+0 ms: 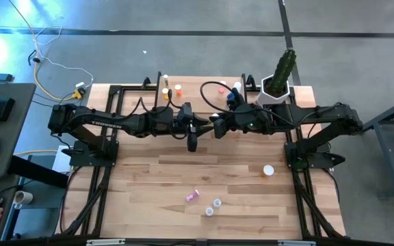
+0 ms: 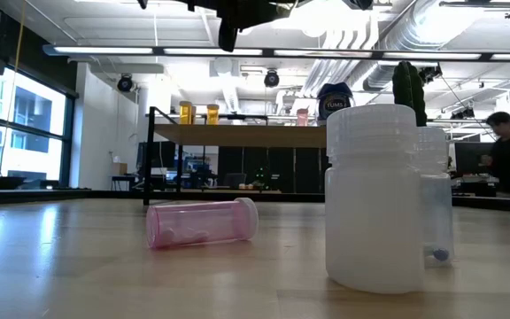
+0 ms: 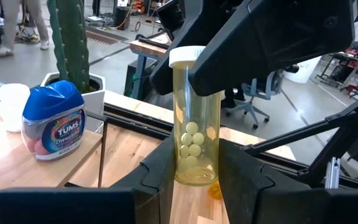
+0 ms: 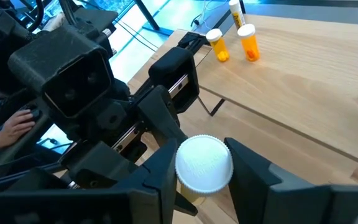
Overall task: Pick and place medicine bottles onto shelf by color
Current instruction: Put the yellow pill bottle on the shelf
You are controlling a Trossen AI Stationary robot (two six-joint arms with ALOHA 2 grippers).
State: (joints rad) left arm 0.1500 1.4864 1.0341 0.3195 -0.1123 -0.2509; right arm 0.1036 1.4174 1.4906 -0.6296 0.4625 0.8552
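Above the middle of the table, my left gripper (image 1: 200, 125) and my right gripper (image 1: 217, 125) meet at one yellowish medicine bottle (image 3: 194, 124) with a white cap and pale pills inside. Both are shut on it, the left gripper (image 3: 194, 171) low and the right gripper (image 4: 204, 165) at the top. The shelf (image 1: 197, 90) stands at the far edge; two orange bottles (image 1: 172, 91), a pink one (image 1: 221, 87) and the blue jar (image 3: 53, 121) stand on it. A pink bottle (image 2: 202, 221) lies on its side on the table. My left gripper pinches the bottle's lower body (image 3: 193, 163) between its two fingers, coming about level from the table's left. The bottle stands upright in the hold, lifted clear of the table. My right gripper pinches the white cap (image 4: 204, 163) between its two fingers, slanting down from the table's right.
A white pot with a green cactus (image 1: 279, 80) stands at the shelf's right end. Two clear white bottles (image 1: 213, 207) stand near the front edge beside the pink one, and an orange bottle (image 1: 268, 171) sits toward the right. People show in the room beyond.
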